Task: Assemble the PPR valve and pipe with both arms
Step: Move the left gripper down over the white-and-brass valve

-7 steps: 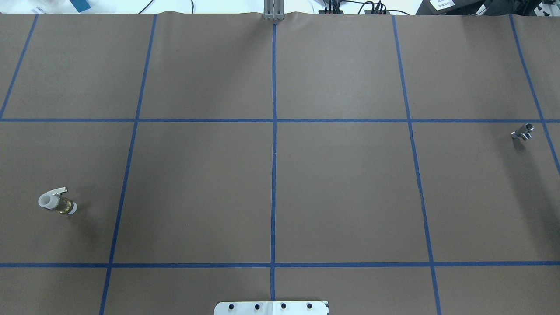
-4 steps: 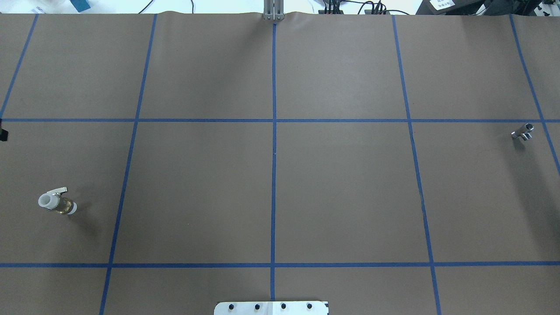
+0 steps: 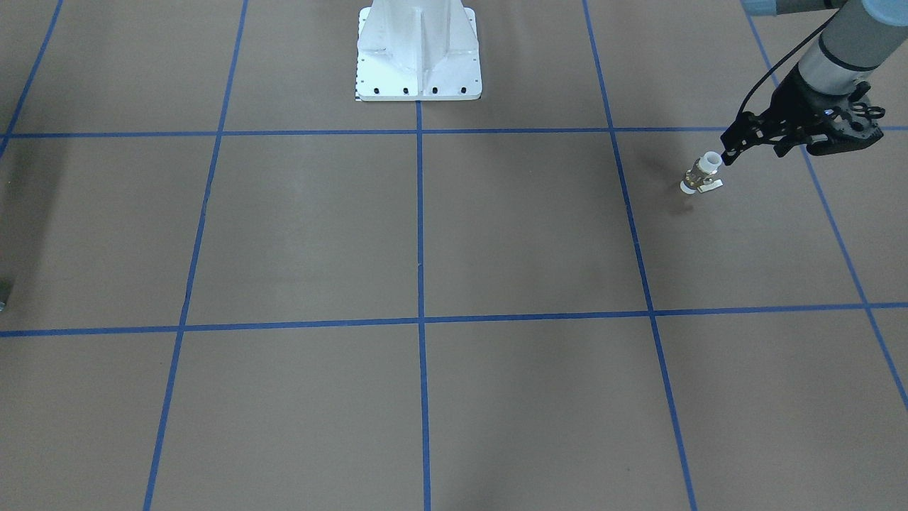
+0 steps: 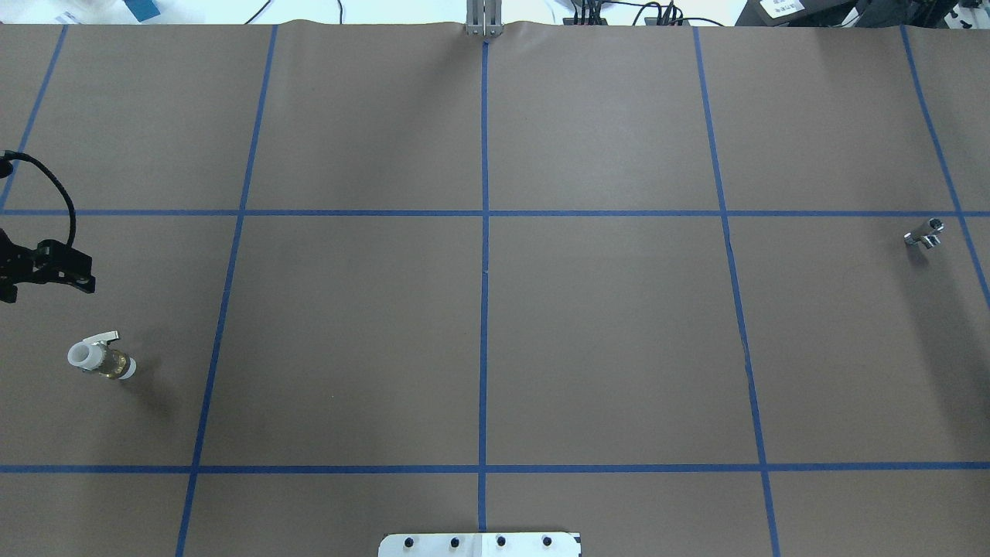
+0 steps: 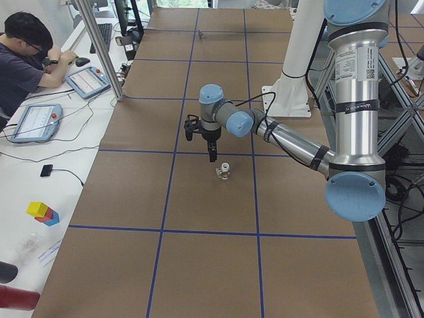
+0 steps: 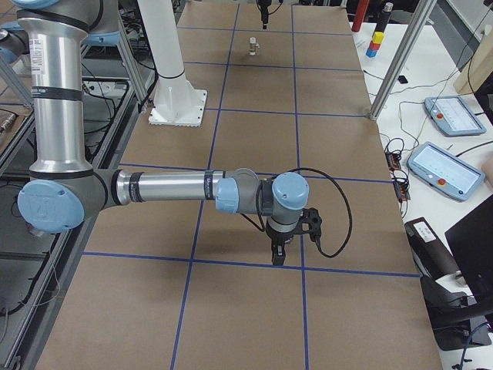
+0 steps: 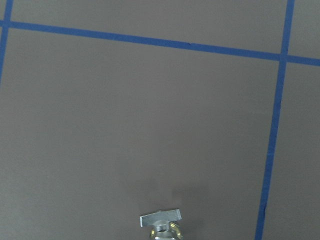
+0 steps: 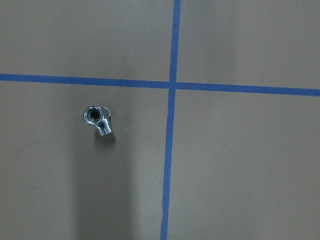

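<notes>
The PPR valve point(image 4: 100, 360) lies on the brown paper at the table's left, with white collars, a brass middle and a pale handle tab; it also shows as the valve point(image 3: 701, 175), point(image 5: 224, 171) and at the bottom edge of the left wrist view point(image 7: 161, 225). My left gripper point(image 4: 46, 288) hangs open a little beyond the valve, its fingertips well above it. The pipe point(image 4: 925, 233), a short silvery stub, lies far right and shows in the right wrist view point(image 8: 97, 120). My right gripper point(image 6: 277, 256) hovers there; it is open.
The white bolted pedestal point(image 3: 418, 57) stands at the robot's side of the table. Blue tape lines grid the paper. A person point(image 5: 20, 63) sits at a side desk with tablets beyond the far edge. Aluminium posts point(image 5: 99, 50) rise at that edge.
My left gripper has come into the overhead view from the left edge and now hangs beyond the valve. The valve and the pipe have not moved.
</notes>
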Tool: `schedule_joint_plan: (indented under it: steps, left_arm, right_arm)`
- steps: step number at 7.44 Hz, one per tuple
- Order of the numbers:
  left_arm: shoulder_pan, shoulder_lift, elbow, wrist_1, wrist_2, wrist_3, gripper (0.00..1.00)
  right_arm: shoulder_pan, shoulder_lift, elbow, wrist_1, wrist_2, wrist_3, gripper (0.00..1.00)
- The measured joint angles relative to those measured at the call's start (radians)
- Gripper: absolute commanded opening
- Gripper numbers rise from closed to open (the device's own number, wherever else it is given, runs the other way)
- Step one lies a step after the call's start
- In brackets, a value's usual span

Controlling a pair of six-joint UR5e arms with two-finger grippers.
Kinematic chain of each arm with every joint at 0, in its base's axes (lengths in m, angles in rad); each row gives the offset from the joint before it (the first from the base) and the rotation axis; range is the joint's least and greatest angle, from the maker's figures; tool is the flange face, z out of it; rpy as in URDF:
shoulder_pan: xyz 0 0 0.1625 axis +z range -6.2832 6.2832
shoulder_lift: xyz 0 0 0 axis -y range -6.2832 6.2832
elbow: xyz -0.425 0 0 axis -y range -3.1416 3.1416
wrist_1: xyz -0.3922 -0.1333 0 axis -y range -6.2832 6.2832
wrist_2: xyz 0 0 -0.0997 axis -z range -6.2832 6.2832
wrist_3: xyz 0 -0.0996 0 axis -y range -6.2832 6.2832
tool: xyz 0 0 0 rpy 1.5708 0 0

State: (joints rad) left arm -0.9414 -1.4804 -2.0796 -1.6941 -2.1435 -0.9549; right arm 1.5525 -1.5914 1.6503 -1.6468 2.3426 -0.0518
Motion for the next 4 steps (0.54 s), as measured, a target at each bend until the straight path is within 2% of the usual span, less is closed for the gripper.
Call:
schedule_joint_plan:
  steps: [2, 4]
  left_arm:
    - [0.072, 0.026, 0.046, -0.114, 0.061, -0.077, 1.0]
    - [0.09, 0.071, 0.066, -0.186, 0.078, -0.091, 1.0]
  right_arm:
    - [0.0, 0.0, -0.008, 0.002, 0.008, 0.004, 1.0]
    - [0.0, 0.0, -0.01, 0.002, 0.011, 0.007, 1.0]
